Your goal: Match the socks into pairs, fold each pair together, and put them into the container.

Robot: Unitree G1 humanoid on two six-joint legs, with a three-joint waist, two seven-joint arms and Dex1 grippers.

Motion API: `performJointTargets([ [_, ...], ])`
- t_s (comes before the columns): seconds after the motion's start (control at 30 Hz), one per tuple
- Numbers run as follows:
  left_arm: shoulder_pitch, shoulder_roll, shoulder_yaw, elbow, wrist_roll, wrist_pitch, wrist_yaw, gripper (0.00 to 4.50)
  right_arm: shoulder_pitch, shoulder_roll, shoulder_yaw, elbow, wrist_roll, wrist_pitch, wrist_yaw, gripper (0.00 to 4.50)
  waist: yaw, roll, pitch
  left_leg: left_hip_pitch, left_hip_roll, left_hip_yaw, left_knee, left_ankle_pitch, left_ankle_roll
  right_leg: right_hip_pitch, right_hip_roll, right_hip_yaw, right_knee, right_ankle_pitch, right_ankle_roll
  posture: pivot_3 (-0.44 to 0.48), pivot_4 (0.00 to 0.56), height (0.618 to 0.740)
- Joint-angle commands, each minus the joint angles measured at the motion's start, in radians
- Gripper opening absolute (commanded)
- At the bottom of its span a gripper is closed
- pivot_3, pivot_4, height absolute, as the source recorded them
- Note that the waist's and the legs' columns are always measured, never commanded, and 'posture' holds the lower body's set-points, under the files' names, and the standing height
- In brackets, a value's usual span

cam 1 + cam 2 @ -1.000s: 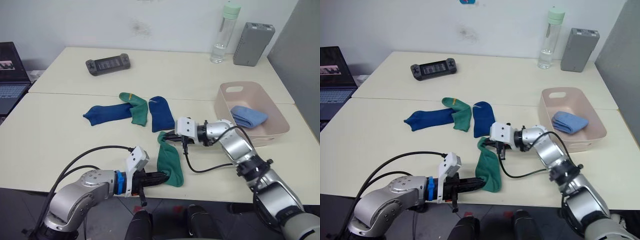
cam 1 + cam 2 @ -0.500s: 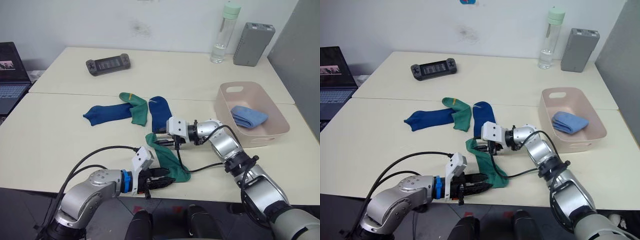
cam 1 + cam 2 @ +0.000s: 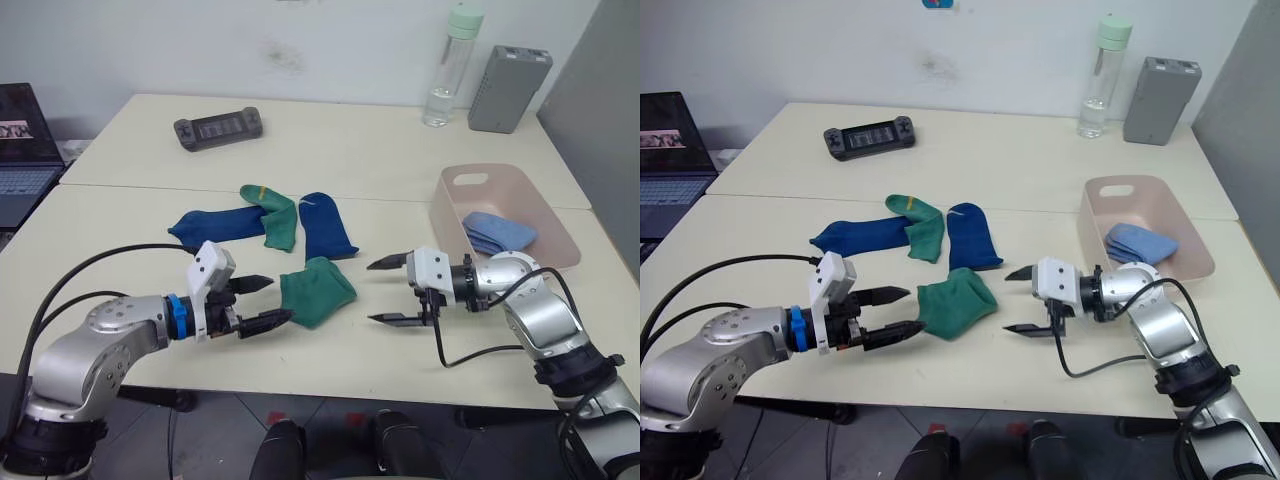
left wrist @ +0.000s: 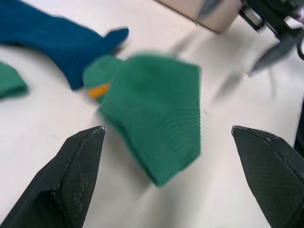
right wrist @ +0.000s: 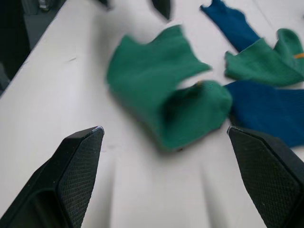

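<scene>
So I'm at the cream table (image 3: pixel 120 270), which is really two tabletops pushed together with a seam running across. Over on my right sits the pink tub (image 3: pixel 548 262), and there's a folded light blue pair (image 3: pixel 497 232) already lying inside it. Mid-table, the other socks are spread out: one dark blue sock (image 3: pixel 214 226) lying sideways, a green sock (image 3: pixel 275 217) overlapping its end, and a second dark blue sock (image 3: pixel 325 228) just beside that one on the tub side. Closer to me, near the front edge, there's a folded green sock (image 3: pixel 316 291) doubled over on itself, lying flat on the table between my two grippers.

My left gripper (image 3: pixel 264 302) has its fingers spread wide apart, tips just beside the folded green sock, holding nothing. My right gripper (image 3: pixel 388 291) is spread wide too, pointing at that sock from the other side but a bit apart from it, also holding nothing.

At the back of the table: a grey ribbed box (image 3: pixel 509 74), a clear water bottle (image 3: pixel 447 66) with a pale green cap next to it, and a dark handheld game console (image 3: pixel 217 126) further left. A laptop (image 3: pixel 22 150) sits off at the far left.
</scene>
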Motion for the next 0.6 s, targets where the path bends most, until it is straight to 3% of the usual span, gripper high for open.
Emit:
performJointTargets([
  [0.03, -0.043, 0.002, -0.029, 0.022, 0.014, -0.027, -0.04, 4.47, 0.008, -0.012, -0.013, -0.066, 0.012, 0.013, -0.009, 4.48, -0.006, 0.0, 0.0, 0.0, 0.0, 0.0, 0.0, 0.0, 0.0, 0.0, 0.0, 0.0, 0.0, 0.0, 0.0, 0.0, 0.15, 0.74],
  [0.3, -0.052, 0.015, -0.045, 0.052, 0.03, -0.033, -0.076, 4.47, -0.002, 0.027, -0.001, -0.098, 0.009, 0.101, -0.086, 4.48, -0.005, 0.0, 0.0, 0.0, 0.0, 0.0, 0.0, 0.0, 0.0, 0.0, 0.0, 0.0, 0.0, 0.0, 0.0, 0.0, 0.15, 0.74],
  [0.47, -0.007, 0.043, 0.021, -0.034, -0.109, 0.082, -0.106, 4.47, -0.05, 0.116, 0.041, -0.107, 0.033, 0.249, -0.133, 4.48, -0.007, 0.0, 0.0, 0.0, 0.001, 0.0, 0.0, 0.0, 0.0, -0.001, 0.0, 0.0, 0.001, 0.0, 0.0, 0.0, 0.15, 0.74],
  [0.6, -0.003, 0.017, 0.113, -0.054, -0.259, 0.198, -0.044, 4.47, -0.1, 0.173, 0.058, -0.048, 0.021, 0.288, -0.162, 4.48, -0.004, 0.0, 0.0, 0.0, 0.001, -0.001, 0.0, 0.0, 0.0, -0.001, 0.0, 0.0, 0.0, 0.0, 0.0, 0.0, 0.15, 0.74],
])
